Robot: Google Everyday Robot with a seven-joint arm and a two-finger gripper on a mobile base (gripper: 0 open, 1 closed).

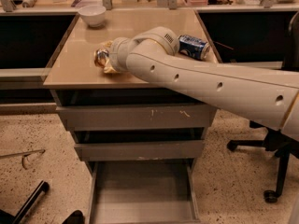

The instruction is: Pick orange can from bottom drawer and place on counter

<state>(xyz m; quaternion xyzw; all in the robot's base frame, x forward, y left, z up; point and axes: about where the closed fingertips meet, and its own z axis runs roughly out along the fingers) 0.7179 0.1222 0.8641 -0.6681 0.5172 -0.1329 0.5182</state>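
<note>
The orange can [100, 56] is at the tip of my gripper [105, 61], over the left half of the counter [70, 66], close to its surface. The fingers [110, 68] hug the can's right side and look shut on it; the wrist hides most of them. I cannot tell whether the can touches the tabletop. My white arm reaches in from the right, across the counter's front edge. Below, the bottom drawer [140, 197] is pulled out, and its grey floor is bare.
A blue and white can [194, 46] lies on its side at the counter's right rear, just behind my arm. A white bowl [92, 14] stands at the back left. An office chair base [273, 146] is on the right. Glasses [25, 156] lie on the floor at left.
</note>
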